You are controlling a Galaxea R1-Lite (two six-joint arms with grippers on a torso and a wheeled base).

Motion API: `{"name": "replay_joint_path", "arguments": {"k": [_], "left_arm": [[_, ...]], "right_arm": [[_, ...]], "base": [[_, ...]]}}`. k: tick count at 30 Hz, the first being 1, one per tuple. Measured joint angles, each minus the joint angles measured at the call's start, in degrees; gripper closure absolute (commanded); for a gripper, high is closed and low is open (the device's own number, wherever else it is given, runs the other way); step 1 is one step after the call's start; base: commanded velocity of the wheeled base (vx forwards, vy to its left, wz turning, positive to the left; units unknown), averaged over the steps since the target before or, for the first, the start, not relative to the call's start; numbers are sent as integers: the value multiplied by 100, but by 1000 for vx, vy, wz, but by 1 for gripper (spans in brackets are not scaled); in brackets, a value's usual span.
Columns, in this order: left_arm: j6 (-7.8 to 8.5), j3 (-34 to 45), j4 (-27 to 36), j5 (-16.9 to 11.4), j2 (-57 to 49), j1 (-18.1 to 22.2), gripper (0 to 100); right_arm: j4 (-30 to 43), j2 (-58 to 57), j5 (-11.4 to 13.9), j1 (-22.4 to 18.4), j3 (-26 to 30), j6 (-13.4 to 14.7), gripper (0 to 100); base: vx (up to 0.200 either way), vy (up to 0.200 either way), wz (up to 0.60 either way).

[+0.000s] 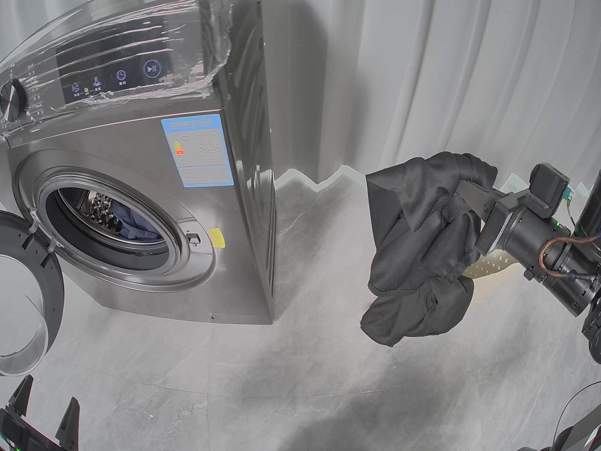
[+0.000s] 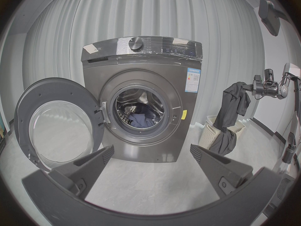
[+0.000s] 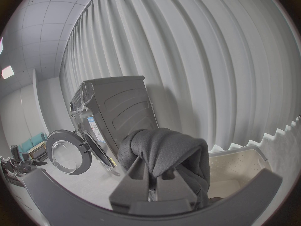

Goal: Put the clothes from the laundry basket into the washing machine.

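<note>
Holding a dark grey, limp fabric garment [image 1: 413,245] pinched between its fingers [image 3: 135,182], the right gripper [image 1: 464,196] is hanging it over the cream perforated plastic laundry basket [image 3: 233,165], well apart from the silver front-loading washing machine [image 1: 241,158]. The garment's tail is drooping low, so lifting it clear of the basket rim looks wise, then feeding the bunched end first into the round drum opening [image 1: 113,227], past the open grey door [image 1: 25,295]. The left gripper [image 1: 44,418] is hovering near the door, fingers spread.

Left gripper [image 2: 151,149] hangs low, jaws spread; right gripper [image 3: 153,173] is raised, clamped tight.
</note>
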Motion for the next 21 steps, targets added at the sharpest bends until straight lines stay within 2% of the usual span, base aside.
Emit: {"name": "replay_joint_path", "arguments": {"k": [3, 13, 18, 21], "left_arm": [[0, 0, 0, 2, 0, -5, 0], [0, 0, 0, 2, 0, -2, 0], [0, 0, 1, 2, 0, -5, 0], [0, 0, 1, 2, 0, 0, 0]], "right_arm": [[0, 0, 2, 7, 23, 0, 100], [57, 26, -22, -155, 22, 2, 100], [88, 41, -261, -299, -20, 6, 100], [105, 50, -336, -323, -51, 59, 100]], "base": [[0, 0, 0], [-200, 0, 0], [-200, 0, 0], [0, 0, 0]]}}
